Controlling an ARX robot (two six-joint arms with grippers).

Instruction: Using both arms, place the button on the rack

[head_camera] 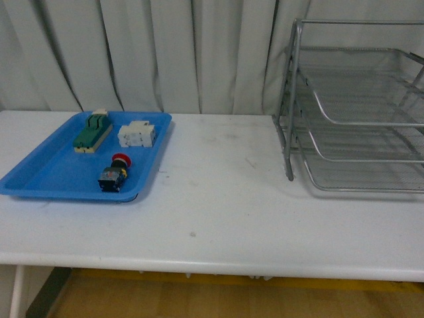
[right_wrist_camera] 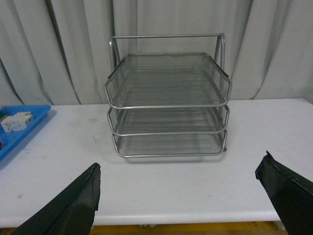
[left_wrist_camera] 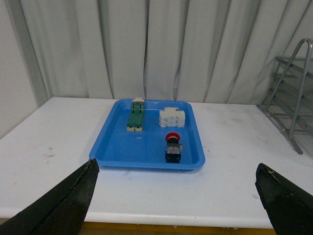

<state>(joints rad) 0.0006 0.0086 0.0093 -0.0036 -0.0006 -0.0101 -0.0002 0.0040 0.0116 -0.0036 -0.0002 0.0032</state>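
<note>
Left wrist view shows the left gripper (left_wrist_camera: 176, 165) spread wide and holding nothing, its two dark fingers (left_wrist_camera: 68, 200) framing the blue tray (left_wrist_camera: 127, 147) from the robot's side and hanging clear of it. The button (left_wrist_camera: 172, 148) lies almost straight ahead between them, inside the tray and close to its near rim, on the half of the tray that faces the rack (head_camera: 289, 142). It lies on its side, and its long axis runs roughly front to back: red cap toward the tray's far rim, dark body toward the near rim.

Also in the tray, further toward its far rim, are the white block (left_wrist_camera: 172, 118), just behind the button, and the green-and-cream switch (left_wrist_camera: 136, 115) beside that. Both lie apart from the button, so I judge a straight approach over the near rim meets only the rim itself.

The right gripper (right_wrist_camera: 181, 162) is likewise wide open and empty. It faces the rack, which stands well apart from the tray on the bare white table (head_camera: 218, 199), all three tiers empty.

The left arm looks much the nearer to the button, the right to the rack.
</note>
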